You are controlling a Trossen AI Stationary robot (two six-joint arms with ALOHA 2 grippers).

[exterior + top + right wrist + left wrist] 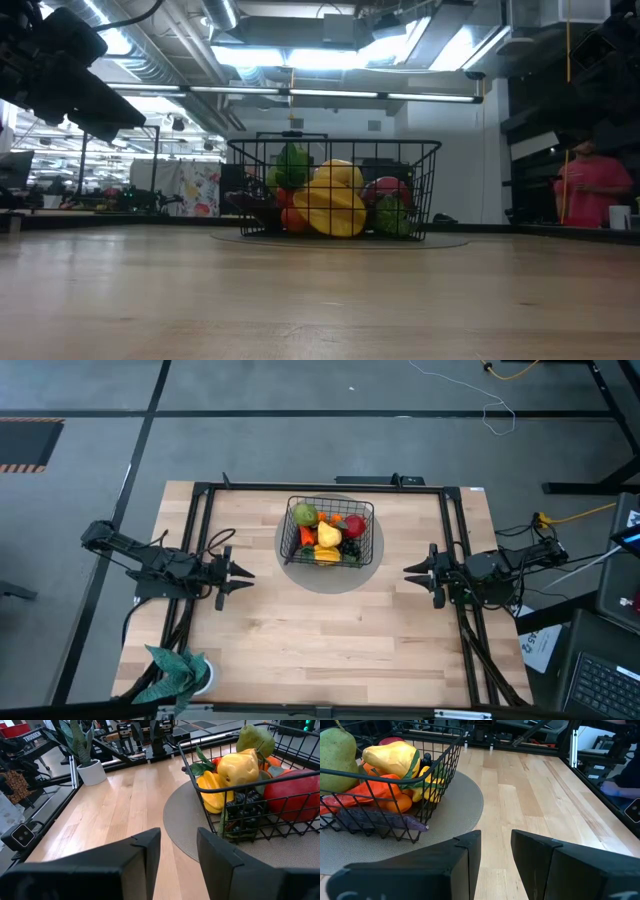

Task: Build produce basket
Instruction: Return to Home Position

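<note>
The black wire-mesh basket (330, 532) stands on a round grey mat (296, 570) at the table's far middle. It holds the produce: a green pear (305, 514), a yellow pear (328, 537), a red round fruit (354, 525), oranges, a red pepper and dark grapes (245, 802). My left gripper (243, 574) is open and empty, left of the basket. My right gripper (412, 571) is open and empty, right of the basket. Both hover above the table.
A teal-green leafy plant in a white pot (180, 672) stands at the table's near left corner. Black frame rails (200, 530) run along the table's left, right and far sides. Bare wood lies between the grippers and toward the near edge. A person (590, 185) stands in the room behind.
</note>
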